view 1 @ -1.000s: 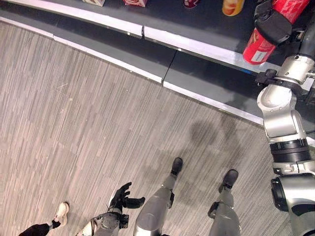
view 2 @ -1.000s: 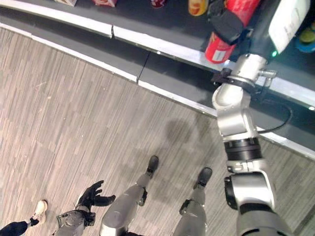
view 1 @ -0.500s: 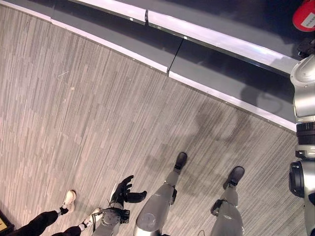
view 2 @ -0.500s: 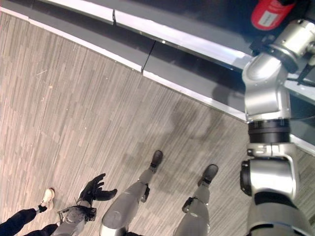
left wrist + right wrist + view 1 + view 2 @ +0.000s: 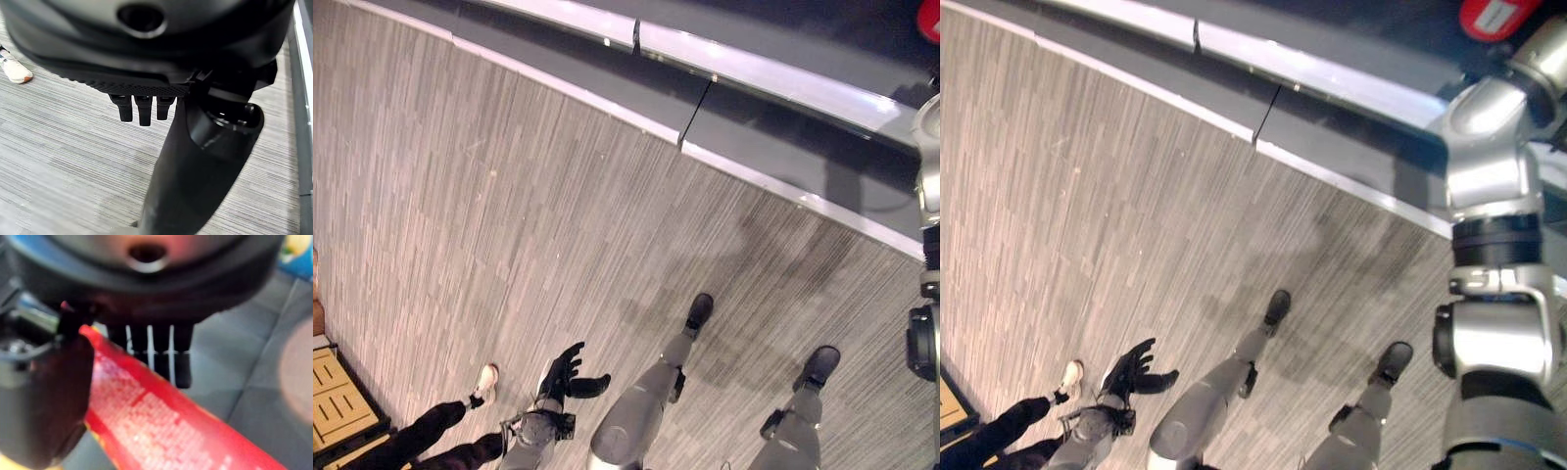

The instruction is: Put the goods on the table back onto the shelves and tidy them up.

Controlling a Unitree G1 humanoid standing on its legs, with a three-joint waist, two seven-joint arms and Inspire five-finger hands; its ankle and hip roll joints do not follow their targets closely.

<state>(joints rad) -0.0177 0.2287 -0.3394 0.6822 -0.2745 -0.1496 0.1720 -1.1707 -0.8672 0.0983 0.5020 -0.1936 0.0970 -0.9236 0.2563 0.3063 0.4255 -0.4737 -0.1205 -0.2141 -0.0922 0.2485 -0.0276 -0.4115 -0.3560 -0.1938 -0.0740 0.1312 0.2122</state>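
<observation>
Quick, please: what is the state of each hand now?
Left hand: open, holding nothing.
Right hand: shut on the red cylindrical can.

We see a red can (image 5: 161, 431) with pale print, a grey shelf (image 5: 783, 127) edged in shiny silver, and a grey streaked floor (image 5: 509, 225). A person wears a white shoe (image 5: 485, 383) and black trousers (image 5: 421, 441).

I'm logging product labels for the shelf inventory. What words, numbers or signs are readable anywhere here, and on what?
None can be read.
Red tube in the right hand: rows of pale print, too blurred to read.
Its end above the shelf: a pale label patch, too small to read.
</observation>
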